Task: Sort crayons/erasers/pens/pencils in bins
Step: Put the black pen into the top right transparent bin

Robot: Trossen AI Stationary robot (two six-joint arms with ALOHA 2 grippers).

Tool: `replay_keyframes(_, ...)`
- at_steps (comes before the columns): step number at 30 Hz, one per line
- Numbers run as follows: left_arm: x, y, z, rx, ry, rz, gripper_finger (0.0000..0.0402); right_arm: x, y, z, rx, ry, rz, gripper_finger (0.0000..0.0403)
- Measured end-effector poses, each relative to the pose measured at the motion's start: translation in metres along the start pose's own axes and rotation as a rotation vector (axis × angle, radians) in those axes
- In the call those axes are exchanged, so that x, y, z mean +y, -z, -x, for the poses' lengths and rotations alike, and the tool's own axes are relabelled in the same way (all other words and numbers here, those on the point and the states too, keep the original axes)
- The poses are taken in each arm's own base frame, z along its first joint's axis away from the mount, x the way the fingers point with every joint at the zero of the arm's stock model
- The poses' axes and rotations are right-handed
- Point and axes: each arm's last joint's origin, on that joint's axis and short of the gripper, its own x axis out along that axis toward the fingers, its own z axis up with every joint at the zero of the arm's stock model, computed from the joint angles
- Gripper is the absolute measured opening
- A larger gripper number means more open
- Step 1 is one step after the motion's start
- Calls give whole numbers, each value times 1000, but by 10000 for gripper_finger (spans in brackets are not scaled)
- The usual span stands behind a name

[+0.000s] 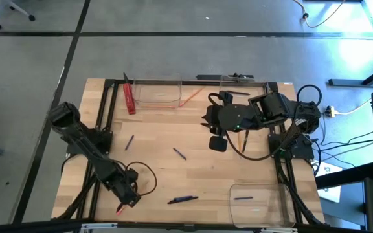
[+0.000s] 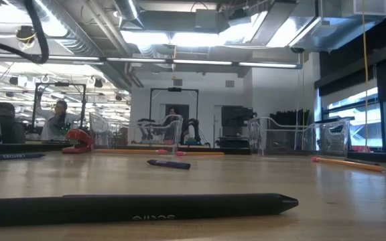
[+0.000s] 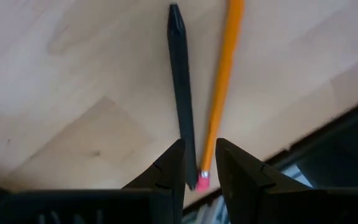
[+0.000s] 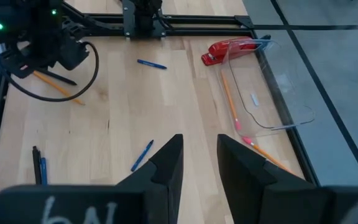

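Note:
My left gripper (image 1: 129,196) is low over the table's near left corner, open by a narrow gap (image 3: 199,171). A black pen (image 3: 181,93) and an orange pencil (image 3: 222,81) lie side by side on the wood. The pen's near end and the pencil's pink eraser end (image 3: 202,181) lie between my fingers. My right gripper (image 1: 217,143) hovers open and empty above the table's middle (image 4: 201,163). Other dark blue pens lie loose (image 1: 129,141) (image 1: 179,153) (image 1: 183,199). A clear bin (image 1: 157,94) at the far edge holds an orange pencil (image 1: 165,103).
A red stapler (image 1: 129,98) lies beside the far bin. A second clear bin (image 1: 245,84) stands at the far right. A third (image 1: 259,199), near right, holds a blue pen (image 1: 243,198). Another pencil (image 1: 190,97) lies between the far bins. Black frame rails edge the table.

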Motion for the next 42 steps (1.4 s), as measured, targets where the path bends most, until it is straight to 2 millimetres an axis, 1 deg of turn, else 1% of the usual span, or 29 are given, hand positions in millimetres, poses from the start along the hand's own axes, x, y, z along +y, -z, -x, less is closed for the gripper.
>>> replay_keyframes(6, 0, -3, -9, -45, -26, 5, 80, 0, 0, 0, 0, 0, 20, 100)
replay_keyframes(13, 0, -5, -10, -114, -15, 20, 80, 0, 0, 0, 0, 0, 21, 100)
replay_keyframes(22, 0, -7, -24, -121, -66, 32, 80, 0, 0, 0, 1, 0, 23, 100)
replay_keyframes(32, 0, -8, -29, -120, -88, 55, 78, 0, 0, 0, 1, 1, 29, 100)
replay_keyframes(35, 1, -8, -29, -117, -97, 59, 59, 0, 0, 0, 1, 1, 44, 100)
replay_keyframes(39, 2, -8, -29, -124, -100, 59, 16, 0, 0, 0, 1, 1, 45, 100)
replay_keyframes(42, 3, -9, -29, -134, -108, 61, 9, 0, 0, 0, 1, 1, 45, 100)
